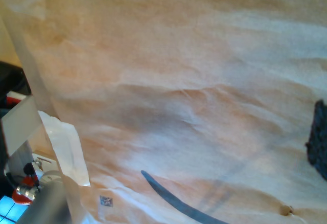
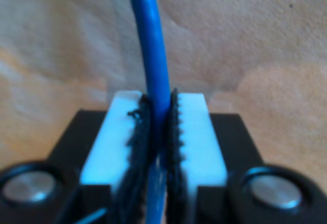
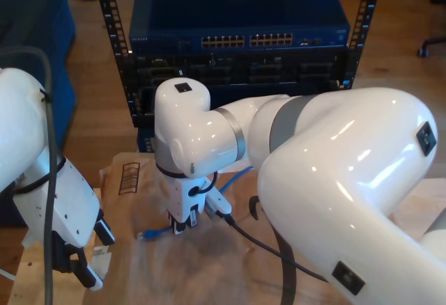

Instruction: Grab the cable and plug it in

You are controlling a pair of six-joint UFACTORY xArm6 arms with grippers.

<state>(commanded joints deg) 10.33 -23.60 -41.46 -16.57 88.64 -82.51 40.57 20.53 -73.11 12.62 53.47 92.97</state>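
The thin bright blue cable [image 2: 153, 45] runs straight through the toothed pads of my second gripper [image 2: 159, 101], which is shut on it. In the exterior view that gripper [image 3: 182, 227] points down at the brown paper, near the middle. The cable's short end with a small plug [image 3: 144, 235] lies on the paper just to its left in that view. The rest of the cable [image 3: 240, 173] trails off behind the arm. My first gripper [image 3: 82, 271] hangs low at the exterior view's left, apart from the cable. Its jaws are wide open.
A blue network switch [image 3: 240, 40] with rows of ports sits in a black rack [image 3: 115, 33] at the back. Crumpled brown paper [image 1: 179, 81] covers the table. A black arm cable [image 3: 265, 247] crosses the paper. A dark curved mark is printed on the paper.
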